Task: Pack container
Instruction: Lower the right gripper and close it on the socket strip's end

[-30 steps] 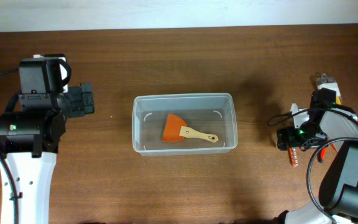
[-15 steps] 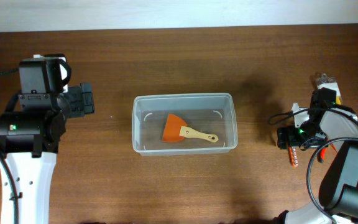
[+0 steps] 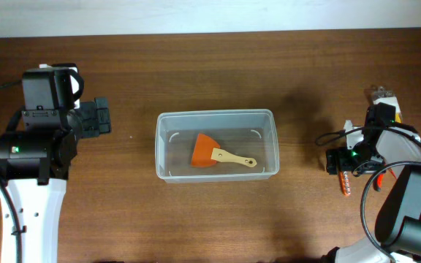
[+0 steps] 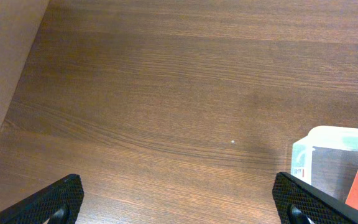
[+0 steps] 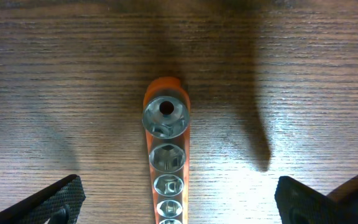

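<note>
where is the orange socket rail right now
The orange socket rail lies on the table at the far right, under the open right gripper, centred between its fingers in the wrist view and well right of the container.

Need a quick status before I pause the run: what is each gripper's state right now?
Left gripper: open, empty.
Right gripper: open, holding nothing; the orange socket rail lies ungripped on the table beneath it.

Dark brown wood-grain table (image 3: pixel 210 219) fills the view, soft shadows lying across it, and there's a plain pale strip (image 3: pixel 196 16) running beyond its far edge.
</note>
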You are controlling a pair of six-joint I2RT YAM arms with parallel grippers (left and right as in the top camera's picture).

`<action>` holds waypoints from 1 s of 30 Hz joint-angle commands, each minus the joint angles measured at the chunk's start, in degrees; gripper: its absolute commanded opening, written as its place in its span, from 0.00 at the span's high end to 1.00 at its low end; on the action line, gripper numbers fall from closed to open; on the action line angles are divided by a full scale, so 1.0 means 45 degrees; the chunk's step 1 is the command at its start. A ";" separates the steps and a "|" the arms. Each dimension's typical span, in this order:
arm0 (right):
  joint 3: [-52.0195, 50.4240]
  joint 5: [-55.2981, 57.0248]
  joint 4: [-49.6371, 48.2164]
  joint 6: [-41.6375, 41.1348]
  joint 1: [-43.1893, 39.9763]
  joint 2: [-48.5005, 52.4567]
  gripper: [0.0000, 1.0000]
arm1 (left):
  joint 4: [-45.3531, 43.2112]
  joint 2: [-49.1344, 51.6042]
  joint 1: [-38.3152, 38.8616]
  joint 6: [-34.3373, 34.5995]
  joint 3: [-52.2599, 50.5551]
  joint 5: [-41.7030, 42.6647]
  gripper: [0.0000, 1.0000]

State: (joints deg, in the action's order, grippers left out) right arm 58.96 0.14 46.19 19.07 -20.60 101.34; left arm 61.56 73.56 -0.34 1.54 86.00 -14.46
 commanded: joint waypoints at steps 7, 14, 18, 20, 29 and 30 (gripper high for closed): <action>-0.0102 0.0068 0.0063 -0.0102 -0.0015 0.0860 0.01 | 0.0010 -0.0039 0.0019 0.0126 0.0282 -0.0185 0.01; -0.0102 0.0068 -0.0049 -0.0102 -0.0015 0.0874 0.01 | 0.0015 -0.0039 0.0019 0.0126 0.0282 -0.0185 0.01; -0.0102 0.0078 -0.0209 -0.0102 -0.0015 0.0874 0.01 | 0.0015 -0.0039 0.0019 0.0126 0.0282 -0.0185 0.01; -0.0102 0.0073 -0.0301 -0.0102 -0.0015 0.0874 0.01 | 0.0010 -0.0039 0.0019 0.0126 0.0282 -0.0185 0.01; -0.0102 0.0073 -0.0573 -0.0102 -0.0015 0.0874 0.14 | 0.0010 -0.0039 0.0019 0.0126 0.0282 -0.0185 0.01; -0.0102 0.0073 -0.0573 -0.0107 -0.0015 0.0874 0.19 | 0.0010 -0.0039 0.0019 0.0126 0.0282 -0.0185 0.01</action>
State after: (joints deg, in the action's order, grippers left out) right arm 59.07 -0.25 44.29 18.96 -20.58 103.46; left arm 61.56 73.56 -0.34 1.52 86.00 -14.46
